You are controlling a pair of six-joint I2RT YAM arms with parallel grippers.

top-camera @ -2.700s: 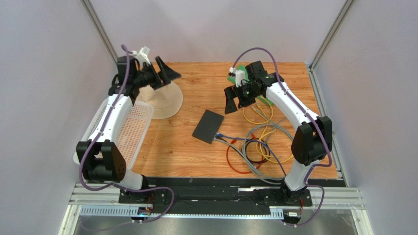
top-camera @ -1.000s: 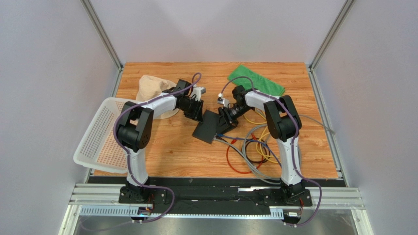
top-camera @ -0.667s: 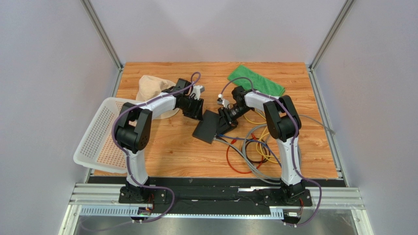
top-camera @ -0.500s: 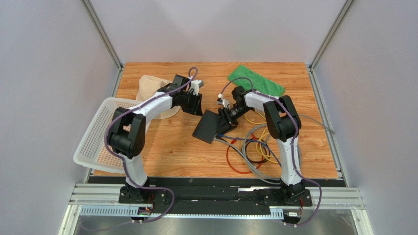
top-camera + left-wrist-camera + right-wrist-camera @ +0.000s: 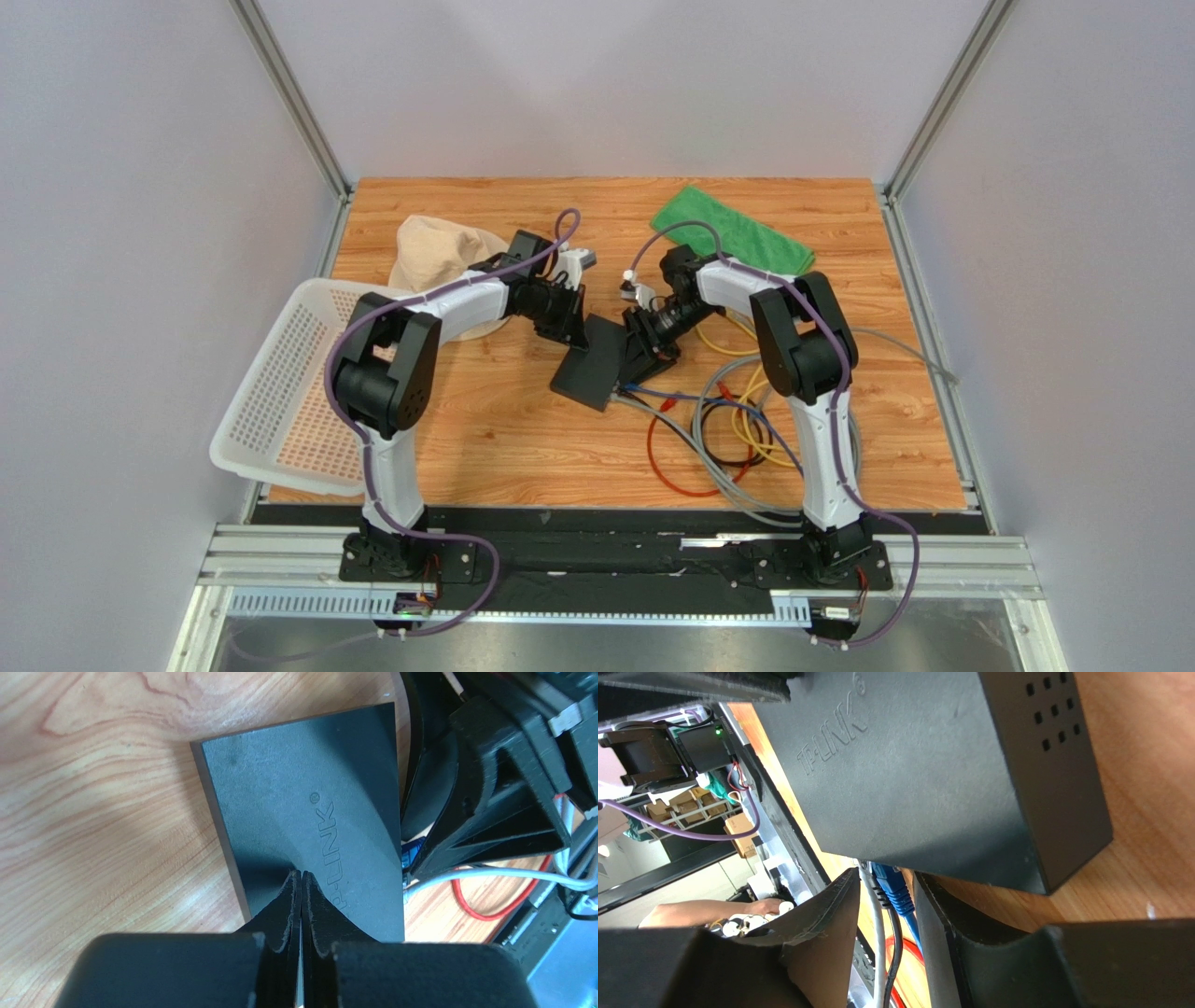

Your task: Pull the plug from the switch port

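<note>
At mid-table lies the switch (image 5: 595, 359). Left wrist view gives me the left gripper (image 5: 301, 875) pinched closed, empty, over its top. Only the right wrist shows the right gripper (image 5: 887, 876) straddling the blue plug (image 5: 896, 885), grip unclear.

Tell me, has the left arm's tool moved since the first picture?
Yes. The left tool has swung right and nearer, away from above the tan hat, down to the far corner of the black box.
</note>
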